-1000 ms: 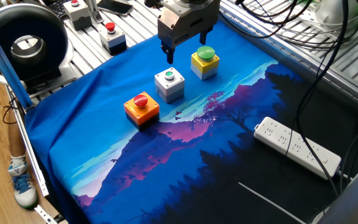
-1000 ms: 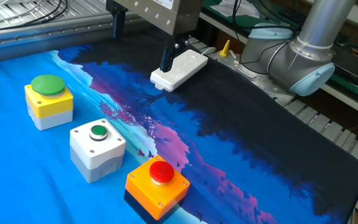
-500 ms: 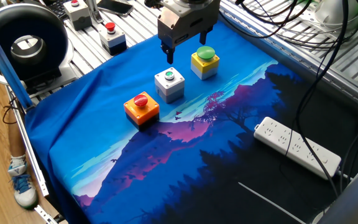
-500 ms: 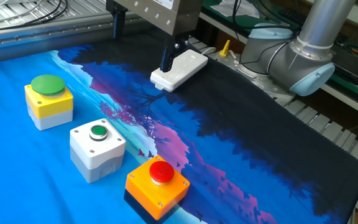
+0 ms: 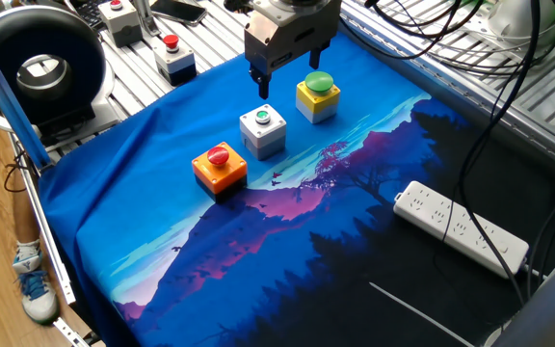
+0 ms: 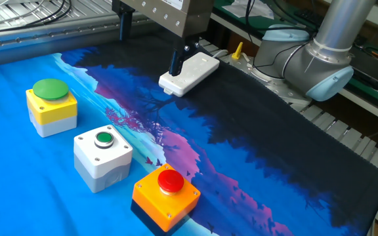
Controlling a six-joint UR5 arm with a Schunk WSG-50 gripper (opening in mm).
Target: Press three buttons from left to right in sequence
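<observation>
While the gripper (image 6: 148, 56) hangs in the air with its 2 fingers (image 6: 174, 62) clearly apart and holding nothing, the 3 boxes stand on the blue mat (image 5: 152, 231) that covers the tabletop. They are in the bright blue part, nearer to the far corner of the mat. Their row makes 1 straight diagonal line. The orange box (image 5: 220, 169) with the red dome is nearest to the left edge, the light grey box (image 5: 263, 132) is in the middle, and the yellow box (image 5: 317, 99) is closest to the far edge. All buttons point straight up. The boxes do not touch each other. The gripper is above the mat just in front of the grey box. A white power strip (image 5: 461, 226) lies well apart on the dark part.
</observation>
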